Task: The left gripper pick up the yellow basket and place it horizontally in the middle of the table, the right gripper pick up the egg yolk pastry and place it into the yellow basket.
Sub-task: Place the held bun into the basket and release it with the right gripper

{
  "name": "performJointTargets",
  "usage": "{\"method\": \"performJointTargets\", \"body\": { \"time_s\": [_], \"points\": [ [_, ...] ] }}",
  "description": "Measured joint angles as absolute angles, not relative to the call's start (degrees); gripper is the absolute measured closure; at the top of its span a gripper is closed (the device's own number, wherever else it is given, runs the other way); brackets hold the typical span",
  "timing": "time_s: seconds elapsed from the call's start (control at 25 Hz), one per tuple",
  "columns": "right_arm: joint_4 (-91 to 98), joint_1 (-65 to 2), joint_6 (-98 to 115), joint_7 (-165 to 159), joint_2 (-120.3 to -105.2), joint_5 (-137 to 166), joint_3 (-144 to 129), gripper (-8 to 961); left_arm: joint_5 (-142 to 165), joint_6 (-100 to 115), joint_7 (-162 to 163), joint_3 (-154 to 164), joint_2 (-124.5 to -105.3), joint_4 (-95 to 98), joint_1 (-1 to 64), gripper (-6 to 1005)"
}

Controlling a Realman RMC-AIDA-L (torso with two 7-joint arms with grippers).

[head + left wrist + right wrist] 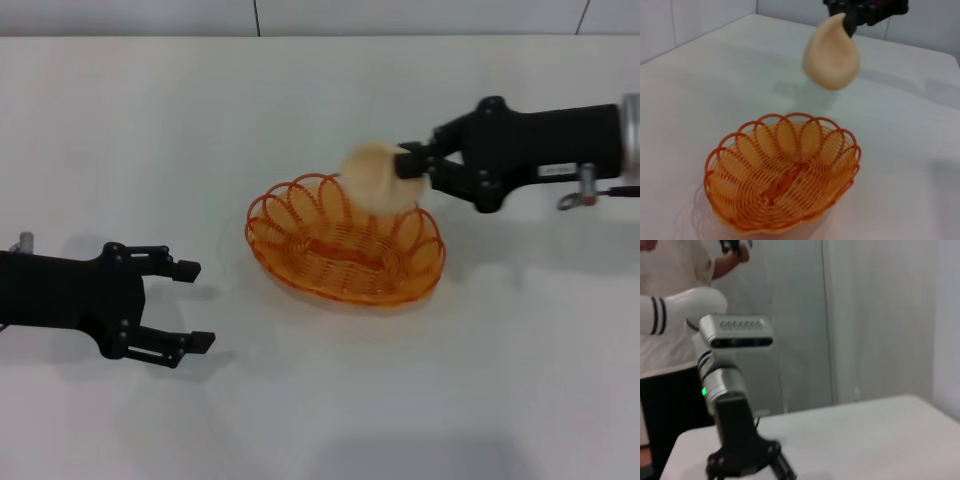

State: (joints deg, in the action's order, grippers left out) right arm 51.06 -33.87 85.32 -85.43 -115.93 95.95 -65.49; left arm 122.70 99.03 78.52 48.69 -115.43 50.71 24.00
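The yellow basket (345, 242) lies lengthwise in the middle of the white table (150, 130), empty inside; it also shows in the left wrist view (782, 172). My right gripper (408, 163) is shut on the egg yolk pastry (377, 178) and holds it in the air above the basket's far rim. In the left wrist view the pastry (831, 54) hangs from the right gripper (852, 20) well above the basket. My left gripper (190, 305) is open and empty, low over the table to the left of the basket.
In the right wrist view the left arm (732, 405) stands over the table with a person (670, 300) behind it. A wall (300, 15) runs along the table's far edge.
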Motion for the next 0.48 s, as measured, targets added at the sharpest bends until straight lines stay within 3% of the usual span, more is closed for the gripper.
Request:
{"method": "performJointTargets", "body": {
  "time_s": [0.28, 0.48],
  "points": [
    [44.7, -32.7, 76.1, -74.6, -116.07, 84.2, -75.8, 874, 124.0, 98.5, 78.8, 48.7, -115.94, 50.8, 24.1, 120],
    [44.0, -32.6, 70.7, -74.2, -116.06, 83.2, -80.0, 778, 124.0, 98.4, 78.9, 48.7, -116.0, 50.8, 24.2, 120]
  ]
}}
